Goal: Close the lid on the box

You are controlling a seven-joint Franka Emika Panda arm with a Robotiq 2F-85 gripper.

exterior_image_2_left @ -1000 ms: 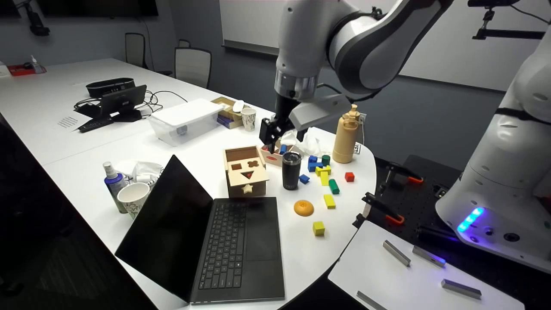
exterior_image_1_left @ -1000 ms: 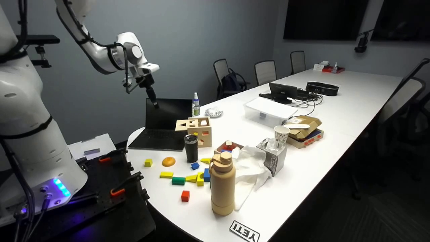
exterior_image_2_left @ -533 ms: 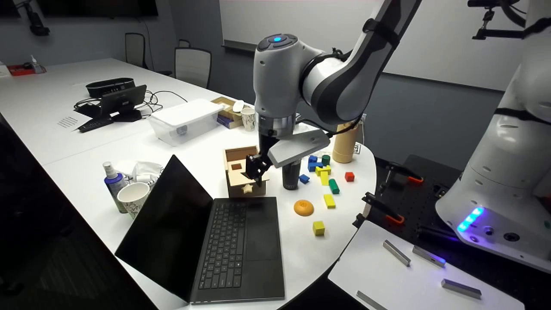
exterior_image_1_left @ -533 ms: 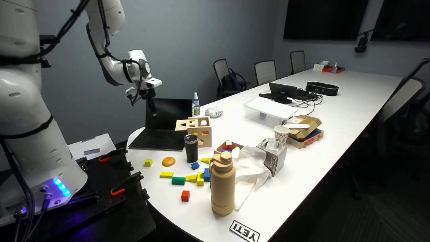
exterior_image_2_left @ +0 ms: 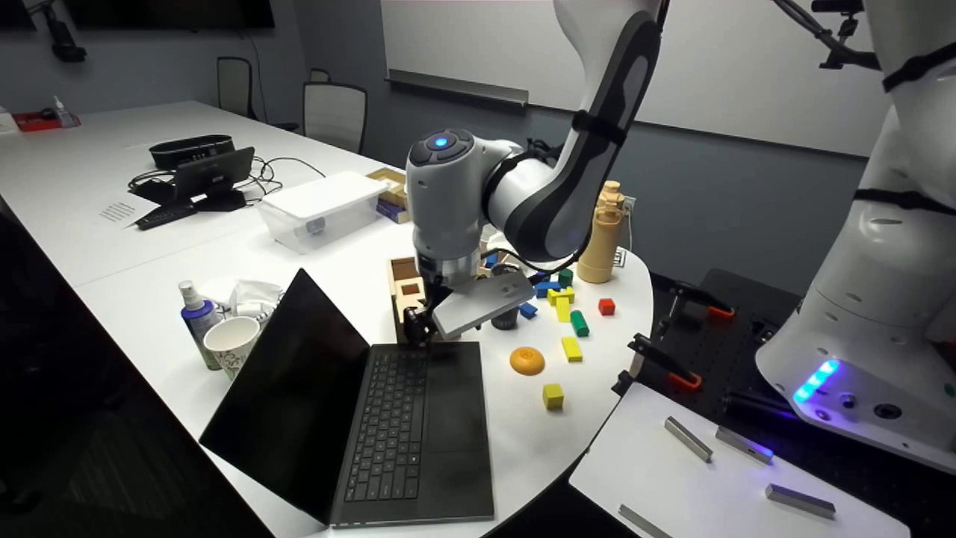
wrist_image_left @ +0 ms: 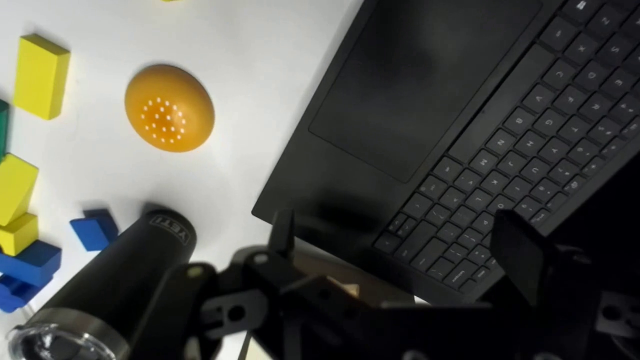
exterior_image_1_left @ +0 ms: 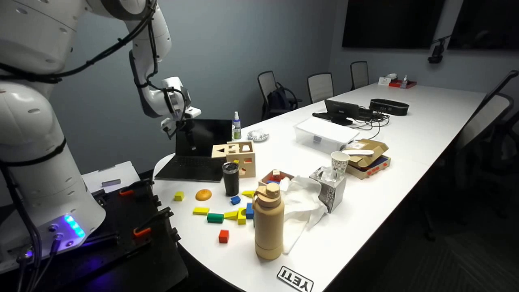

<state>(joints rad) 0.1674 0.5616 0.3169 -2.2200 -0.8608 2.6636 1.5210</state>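
The black box and its black lid do not show in any view. A wooden shape-sorter box (exterior_image_1_left: 245,169) stands beside the open black laptop (exterior_image_2_left: 448,418). Its wooden top panel (exterior_image_1_left: 220,151) with cut-out holes sticks out past the box edge. In the wrist view, part of the brown box side (wrist_image_left: 370,287) shows behind the gripper. My gripper (wrist_image_left: 395,217) is open and empty, above the laptop corner at the keyboard, next to the wooden box. Its fingers (wrist_image_left: 522,257) stand wide apart. In an exterior view the gripper (exterior_image_2_left: 416,329) partly hides the wooden box.
A black tumbler (exterior_image_1_left: 231,180) stands close to the wooden box. An orange dome (wrist_image_left: 170,108) and several coloured blocks lie near it. The laptop screen (exterior_image_2_left: 287,396) stands raised behind the keyboard. A tan bottle (exterior_image_1_left: 269,227) and a clear bin (exterior_image_2_left: 321,217) stand farther off.
My gripper has moved down and towards the laptop, from above the tumbler and wooden box to the laptop's corner. The laptop, wooden box and blocks have not moved.
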